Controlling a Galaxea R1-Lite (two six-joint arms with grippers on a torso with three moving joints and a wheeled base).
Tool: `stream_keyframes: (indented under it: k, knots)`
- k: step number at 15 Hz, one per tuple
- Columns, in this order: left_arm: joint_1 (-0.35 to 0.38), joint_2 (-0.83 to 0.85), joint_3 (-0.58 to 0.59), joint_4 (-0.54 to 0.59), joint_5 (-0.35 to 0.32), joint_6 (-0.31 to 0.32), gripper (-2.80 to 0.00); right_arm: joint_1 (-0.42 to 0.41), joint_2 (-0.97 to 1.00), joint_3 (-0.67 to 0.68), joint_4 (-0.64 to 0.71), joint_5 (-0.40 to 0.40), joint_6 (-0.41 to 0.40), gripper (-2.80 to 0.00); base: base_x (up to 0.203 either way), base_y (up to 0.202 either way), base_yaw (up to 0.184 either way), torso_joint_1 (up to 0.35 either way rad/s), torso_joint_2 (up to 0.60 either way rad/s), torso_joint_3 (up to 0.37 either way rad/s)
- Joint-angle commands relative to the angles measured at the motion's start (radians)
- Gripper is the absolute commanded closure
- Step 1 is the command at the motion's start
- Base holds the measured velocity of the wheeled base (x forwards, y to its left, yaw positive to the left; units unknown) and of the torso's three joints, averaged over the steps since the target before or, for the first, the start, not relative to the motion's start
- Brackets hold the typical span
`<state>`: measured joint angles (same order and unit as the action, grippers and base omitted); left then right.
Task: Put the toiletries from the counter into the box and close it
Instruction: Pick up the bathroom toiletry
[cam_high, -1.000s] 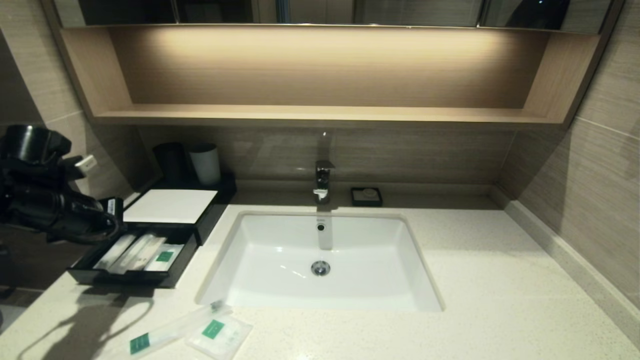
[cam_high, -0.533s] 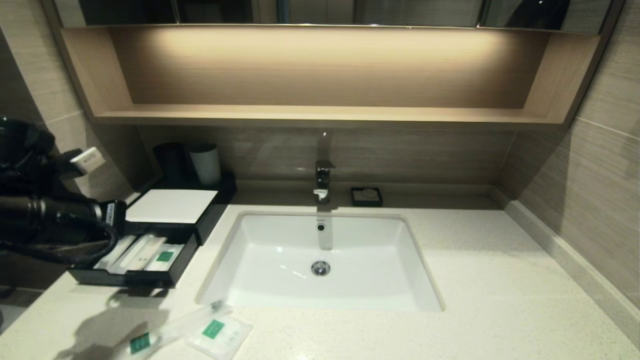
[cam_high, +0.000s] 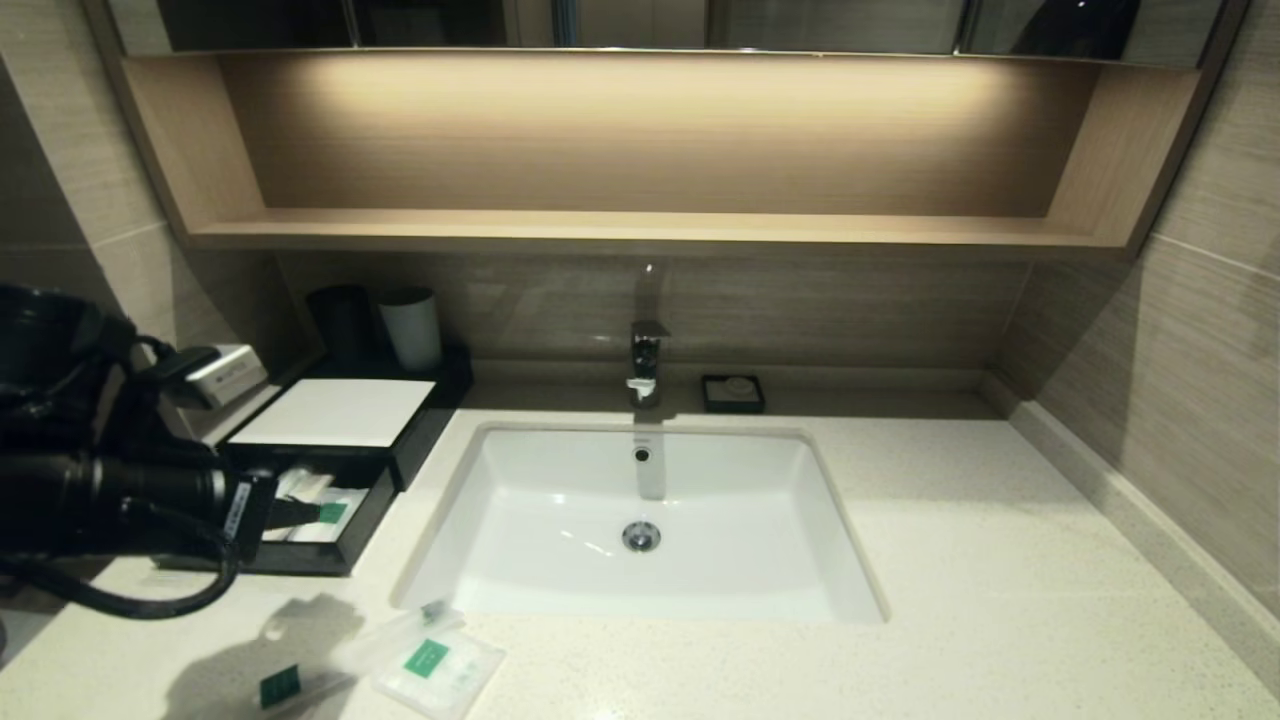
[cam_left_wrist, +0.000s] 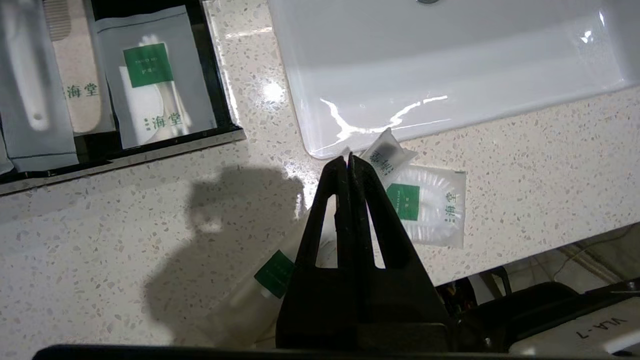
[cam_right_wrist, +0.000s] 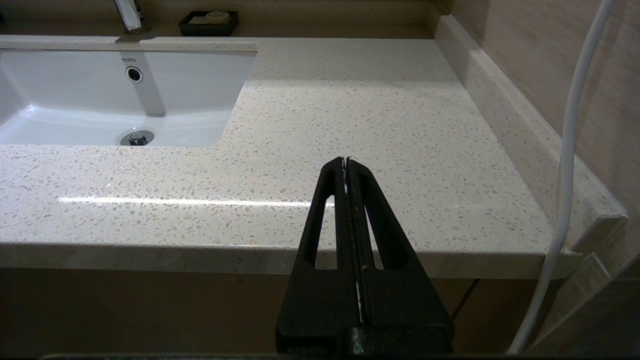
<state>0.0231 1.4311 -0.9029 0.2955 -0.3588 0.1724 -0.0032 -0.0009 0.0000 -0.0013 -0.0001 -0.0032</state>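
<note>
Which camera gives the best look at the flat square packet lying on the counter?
The left wrist view: the flat square packet shows nearly whole, green label and print legible, beside the shut left gripper. The head view catches it only small at the counter's near edge. The right wrist view misses it.

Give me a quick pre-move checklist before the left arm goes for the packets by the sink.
1. Drawer of the box pulled out: ok.
2. Space in the drawer: cannot tell; packets already lie in it.
3. Long packet and square packet on the counter: ok, the long one's end overlaps the square one.
4. Left end effector open for a grasp: not ok, shut and empty above the packets.
5. Right end effector out of the way: ok, shut, raised above the counter's front edge on the right side.
</note>
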Motion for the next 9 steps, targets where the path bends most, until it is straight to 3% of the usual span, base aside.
stream_keyframes:
  k: [1, 4, 9]
  knots:
    - [0.000, -0.002, 0.029, 0.002, -0.057, 0.060, 0.00, 0.000, 0.001, 0.002, 0.000, 0.000, 0.000, 0.00, 0.000, 0.000, 0.000, 0.000, 0.00, 0.000]
    - [0.001, 0.002, 0.066, 0.007, -0.083, 0.163, 0.00, 0.000, 0.001, 0.002, 0.000, 0.000, -0.001, 0.00, 0.000, 0.000, 0.000, 0.000, 0.00, 0.000]
    - [0.001, 0.004, 0.093, 0.023, -0.082, 0.240, 0.00, 0.000, 0.001, 0.002, 0.000, 0.000, 0.000, 0.00, 0.000, 0.000, 0.000, 0.000, 0.00, 0.000]
